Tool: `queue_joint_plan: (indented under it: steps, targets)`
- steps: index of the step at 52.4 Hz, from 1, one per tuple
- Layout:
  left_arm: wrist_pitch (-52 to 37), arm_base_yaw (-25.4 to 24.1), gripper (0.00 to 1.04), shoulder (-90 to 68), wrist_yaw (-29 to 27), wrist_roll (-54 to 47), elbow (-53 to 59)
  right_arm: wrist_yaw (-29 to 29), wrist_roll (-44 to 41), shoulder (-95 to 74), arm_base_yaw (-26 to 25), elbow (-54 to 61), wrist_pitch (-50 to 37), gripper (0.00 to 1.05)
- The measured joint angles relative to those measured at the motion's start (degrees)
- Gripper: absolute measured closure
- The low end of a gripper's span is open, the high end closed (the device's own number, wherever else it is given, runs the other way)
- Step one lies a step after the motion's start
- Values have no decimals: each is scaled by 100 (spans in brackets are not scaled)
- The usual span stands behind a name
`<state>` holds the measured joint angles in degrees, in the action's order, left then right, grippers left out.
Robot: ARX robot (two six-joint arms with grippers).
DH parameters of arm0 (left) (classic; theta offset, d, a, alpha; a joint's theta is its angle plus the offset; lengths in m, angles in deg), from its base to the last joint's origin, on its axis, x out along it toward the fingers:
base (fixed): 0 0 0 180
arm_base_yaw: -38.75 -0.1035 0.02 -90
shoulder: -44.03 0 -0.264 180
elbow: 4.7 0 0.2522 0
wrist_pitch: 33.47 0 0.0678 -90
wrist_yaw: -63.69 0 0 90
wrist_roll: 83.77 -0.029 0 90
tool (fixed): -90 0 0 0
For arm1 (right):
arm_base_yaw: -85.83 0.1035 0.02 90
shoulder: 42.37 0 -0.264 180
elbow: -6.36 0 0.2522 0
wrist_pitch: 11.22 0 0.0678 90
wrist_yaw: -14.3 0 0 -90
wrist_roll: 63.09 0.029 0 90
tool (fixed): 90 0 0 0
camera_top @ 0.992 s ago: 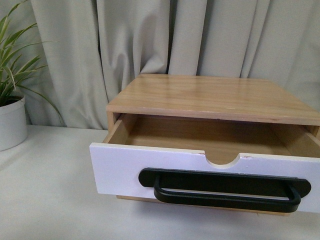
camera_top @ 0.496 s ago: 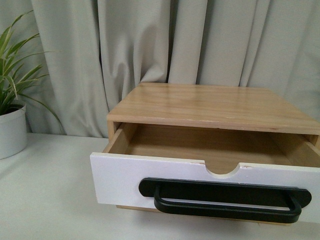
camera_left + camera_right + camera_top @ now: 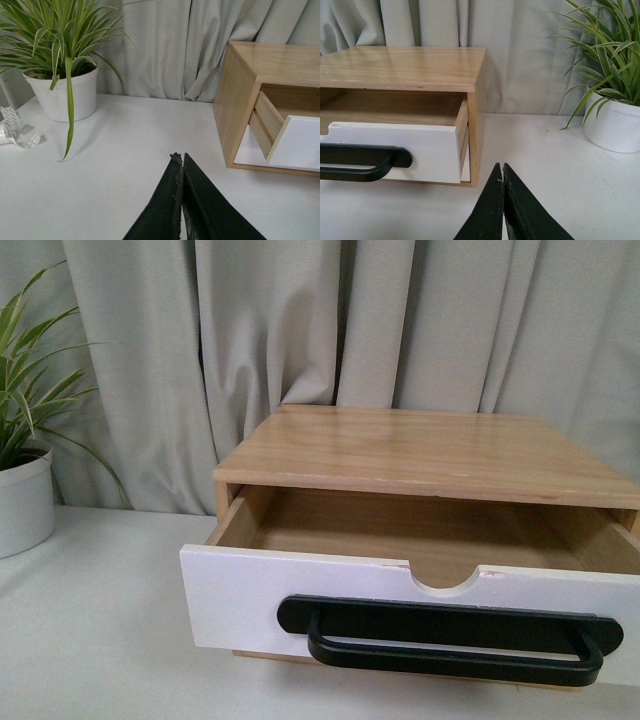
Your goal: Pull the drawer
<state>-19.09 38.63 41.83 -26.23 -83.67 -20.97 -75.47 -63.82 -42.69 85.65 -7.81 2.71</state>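
The drawer (image 3: 250, 605), white-fronted with a long black bar handle (image 3: 450, 638) and a half-round notch (image 3: 447, 582) in its top edge, stands pulled partway out of a wooden cabinet (image 3: 420, 445); its wooden inside shows bare. The left wrist view catches the drawer (image 3: 300, 142) from the side; the right wrist view shows its front (image 3: 420, 150) and one handle end (image 3: 385, 162). My left gripper (image 3: 180, 157) is shut, empty, over the table short of the cabinet. My right gripper (image 3: 501, 167) is shut, empty, just off the cabinet's corner. Neither arm appears in the front view.
A potted plant in a white pot (image 3: 22, 502) stands at the left on the white table (image 3: 100, 640). Another white pot with a plant (image 3: 612, 122) shows in the right wrist view. A curl of tape (image 3: 17, 132) lies near the left pot. Grey curtains hang behind.
Between one second and half a second ago the front view shifted, so the cabinet sits lower in the picture. Since then nothing has moved.
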Motion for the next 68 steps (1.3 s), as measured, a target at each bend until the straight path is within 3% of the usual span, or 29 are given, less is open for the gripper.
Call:
queue_joint_plan:
  steps: [16, 18, 34, 39, 45, 68]
  targets:
    - [-31, 0, 101, 201, -2, 0, 205, 0, 0, 9, 0, 0, 0, 104]
    - [-31, 0, 98, 201, -2, 2, 205, -2, 0, 9, 0, 0, 0, 100]
    - [-31, 0, 46, 201, -2, 2, 205, -2, 0, 9, 0, 0, 0, 48]
    - [-31, 0, 23, 201, -4, 2, 205, 0, 0, 9, 0, 0, 0, 25]
    - [-31, 0, 5, 201, -2, 0, 205, 0, 2, 9, 0, 0, 0, 8]
    - [-31, 0, 6, 201, -2, 2, 205, 0, 11, 9, 0, 0, 0, 9]
